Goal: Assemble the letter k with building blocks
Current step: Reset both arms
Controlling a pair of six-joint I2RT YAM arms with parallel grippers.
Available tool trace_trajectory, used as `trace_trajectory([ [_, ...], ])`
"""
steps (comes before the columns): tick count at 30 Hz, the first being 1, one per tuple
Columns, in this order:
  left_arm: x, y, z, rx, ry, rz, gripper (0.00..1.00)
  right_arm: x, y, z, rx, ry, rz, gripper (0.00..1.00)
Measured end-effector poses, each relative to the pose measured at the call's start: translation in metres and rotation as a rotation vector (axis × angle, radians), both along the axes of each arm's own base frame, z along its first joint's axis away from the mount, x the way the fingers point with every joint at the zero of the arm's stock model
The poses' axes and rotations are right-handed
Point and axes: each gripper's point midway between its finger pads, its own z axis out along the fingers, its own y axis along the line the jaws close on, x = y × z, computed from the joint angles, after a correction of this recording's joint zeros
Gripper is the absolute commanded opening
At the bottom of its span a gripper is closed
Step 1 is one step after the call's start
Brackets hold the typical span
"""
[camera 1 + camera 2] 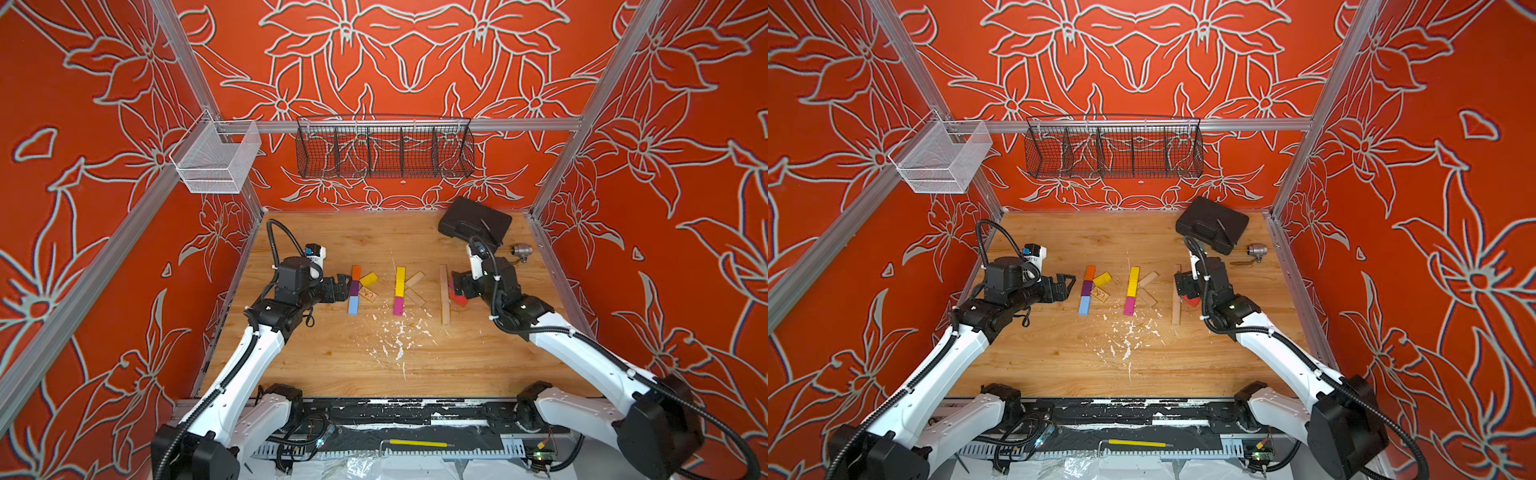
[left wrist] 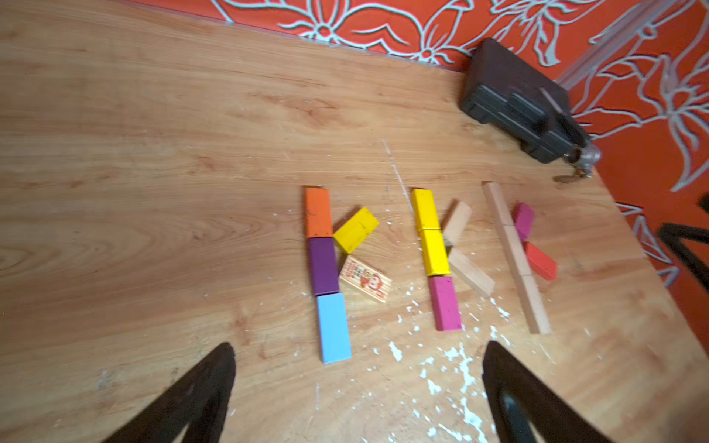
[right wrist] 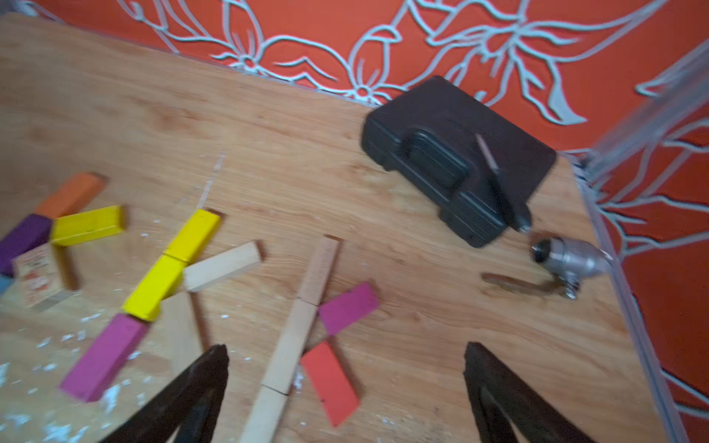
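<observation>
Building blocks lie in three k shapes on the wooden table (image 1: pixel 332 365). The left one has an orange block (image 1: pixel 356 272), a purple block (image 1: pixel 354 287) and a light blue block (image 2: pixel 333 328) in line, with a yellow block (image 2: pixel 355 229) and a printed block (image 2: pixel 365 279) as arms. My left gripper (image 1: pixel 343 286) stands open beside it, holding nothing. The middle k has yellow blocks (image 1: pixel 400 281), a magenta block (image 1: pixel 398 306) and plain wood arms (image 2: pixel 471 273). My right gripper (image 3: pixel 347 347) hangs open over the right k's wood stem (image 3: pixel 295 333), red block (image 3: pixel 330 383) and magenta block (image 3: pixel 347 308).
A big black case (image 1: pixel 473 224) lies at the back right with a small silver fitting (image 1: pixel 521 250) beside it. White flecks (image 1: pixel 399 332) litter the table in front of the blocks. A black wire basket (image 1: pixel 384 151) and a white mesh basket (image 1: pixel 216 158) hang on the rails.
</observation>
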Motion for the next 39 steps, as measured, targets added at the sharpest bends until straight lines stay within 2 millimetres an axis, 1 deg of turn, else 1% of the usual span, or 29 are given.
trace_trajectory([
  [2,0.003,0.01,-0.01,0.04,-0.003,0.048,0.98,-0.002,-0.027,-0.015,-0.009,0.006,-0.085,0.98],
  [5,0.008,0.026,-0.023,0.097,-0.015,0.111,0.98,-0.004,-0.061,-0.034,-0.014,0.023,-0.193,0.98],
  [8,0.013,0.038,-0.037,0.136,-0.021,0.151,0.98,-0.003,-0.086,-0.048,-0.011,0.034,-0.274,0.98],
  [11,0.012,0.052,-0.055,0.182,-0.01,0.183,0.98,0.007,-0.101,-0.052,-0.012,0.009,-0.318,0.98],
  [13,0.011,0.06,-0.064,0.209,-0.005,0.201,0.98,0.014,-0.107,-0.061,-0.017,0.002,-0.332,0.98],
  [16,0.01,0.069,-0.073,0.245,-0.007,0.222,0.98,0.02,-0.112,-0.084,-0.033,0.018,-0.334,0.98],
  [17,0.01,0.072,-0.075,0.256,-0.012,0.228,0.98,0.019,-0.113,-0.093,-0.04,0.029,-0.328,0.98],
  [20,0.009,0.077,-0.081,0.275,-0.023,0.238,0.98,0.018,-0.117,-0.108,-0.02,-0.013,-0.314,0.98],
  [22,0.008,0.079,-0.085,0.283,-0.025,0.241,0.98,0.012,-0.118,-0.123,-0.014,0.006,-0.303,0.98],
  [23,0.007,0.08,-0.086,0.286,-0.024,0.241,0.98,0.01,-0.119,-0.127,-0.008,0.01,-0.298,0.98],
  [27,0.01,0.082,-0.086,0.287,-0.05,0.247,0.98,0.016,-0.118,-0.115,0.021,-0.053,-0.279,0.98],
  [29,0.013,0.086,-0.09,0.279,-0.067,0.256,0.98,0.02,-0.117,-0.107,0.029,-0.087,-0.271,0.98],
  [33,0.02,0.091,-0.105,0.275,-0.047,0.257,0.98,0.022,-0.115,-0.103,0.033,-0.106,-0.262,0.98],
  [37,0.036,0.091,-0.114,0.267,-0.073,0.243,0.97,0.023,-0.115,-0.102,0.032,-0.109,-0.26,0.98],
  [39,0.04,0.091,-0.128,0.261,-0.054,0.23,0.97,0.023,-0.115,-0.102,0.031,-0.108,-0.26,0.98],
])
